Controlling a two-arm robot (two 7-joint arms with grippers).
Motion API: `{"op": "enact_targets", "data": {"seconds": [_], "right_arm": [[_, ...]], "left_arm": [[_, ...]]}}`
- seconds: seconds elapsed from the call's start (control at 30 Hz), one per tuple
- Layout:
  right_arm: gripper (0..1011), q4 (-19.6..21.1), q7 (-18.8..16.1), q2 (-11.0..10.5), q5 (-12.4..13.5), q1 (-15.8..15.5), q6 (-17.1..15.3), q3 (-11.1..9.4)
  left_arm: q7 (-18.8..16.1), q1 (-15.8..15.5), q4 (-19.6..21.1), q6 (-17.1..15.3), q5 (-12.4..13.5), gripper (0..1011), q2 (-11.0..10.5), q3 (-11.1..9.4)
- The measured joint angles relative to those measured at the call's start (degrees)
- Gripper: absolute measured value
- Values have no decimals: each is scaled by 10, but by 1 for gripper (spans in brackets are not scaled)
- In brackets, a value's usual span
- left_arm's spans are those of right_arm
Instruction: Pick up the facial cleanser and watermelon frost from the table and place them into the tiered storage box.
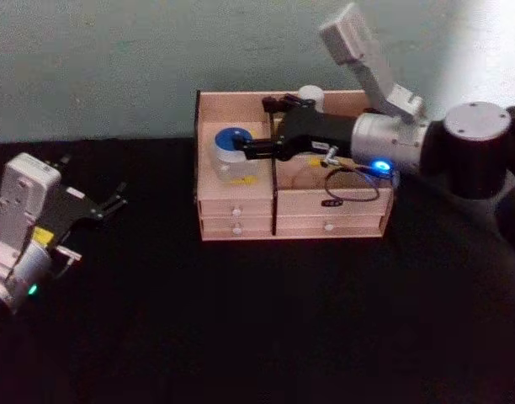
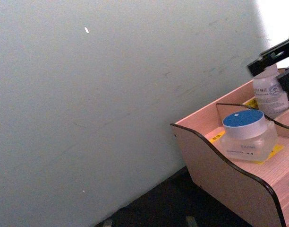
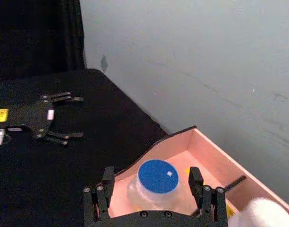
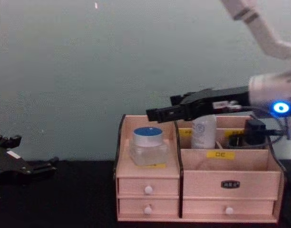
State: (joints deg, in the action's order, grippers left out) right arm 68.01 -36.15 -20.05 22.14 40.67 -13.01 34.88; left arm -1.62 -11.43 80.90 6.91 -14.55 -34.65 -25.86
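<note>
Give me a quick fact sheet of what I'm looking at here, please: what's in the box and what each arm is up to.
Tiered storage box: on the black table, against the wall
Blue-lidded jar: sits in the box's left compartment
White bottle: upright in a rear compartment
Right end effector: open, above the box, a little higher than the jar's top, not touching it
Left end effector: open, resting low over the table left of the box

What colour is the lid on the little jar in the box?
Blue. The jar's lid looks clearest in the right wrist view, between the open jaws of the right gripper.
</note>
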Motion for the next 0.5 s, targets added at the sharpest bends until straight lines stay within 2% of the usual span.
{"op": "enact_targets", "data": {"seconds": [0.07,0.33,0.43,0.5], "right_arm": [[1000,42,3,-24,12,-25,-9,-11],[1000,129,10,-89,43,-87,-32,-36],[1000,176,21,-128,62,-124,-45,-52],[1000,195,28,-144,68,-140,-48,-61]], "left_arm": [[0,0,0,0,0,1001,0,0],[0,0,0,0,0,1001,0,0],[0,0,0,0,0,1001,0,0],[0,0,0,0,0,1001,0,0]]}}
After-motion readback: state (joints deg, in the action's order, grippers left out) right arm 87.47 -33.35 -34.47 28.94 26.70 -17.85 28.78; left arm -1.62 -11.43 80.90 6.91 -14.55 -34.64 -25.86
